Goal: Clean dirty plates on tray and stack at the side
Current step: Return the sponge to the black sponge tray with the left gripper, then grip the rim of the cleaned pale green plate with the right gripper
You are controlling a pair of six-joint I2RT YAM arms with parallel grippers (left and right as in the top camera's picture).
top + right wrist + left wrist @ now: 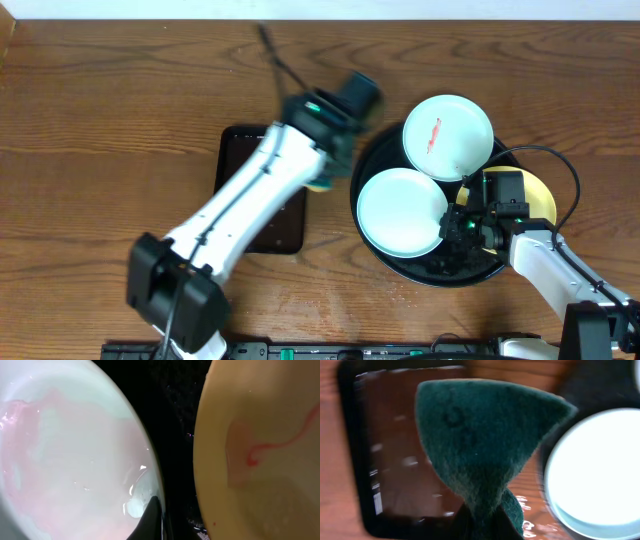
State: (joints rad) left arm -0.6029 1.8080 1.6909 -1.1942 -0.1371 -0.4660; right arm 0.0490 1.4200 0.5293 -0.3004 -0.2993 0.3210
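Note:
The round black tray [425, 268] holds three plates. A mint-white plate [447, 137] with a red smear lies over its far edge. A second mint-white plate [402, 211] [70, 450] carries a faint pink film, and my right gripper [463, 224] [159, 521] is shut on its right rim, one dark finger [152, 515] on top. The yellow plate [540, 192] [260, 450], smeared red, lies beside it, partly under my right arm. My left gripper [326, 165] [487, 522] hovers between the rectangular tray and the round tray, shut on a green sponge [480, 445].
A smaller rectangular black tray [250, 190] [365, 460] lies left of the round one, partly under my left arm. Bare wood tabletop [100, 130] stretches to the left and along the back.

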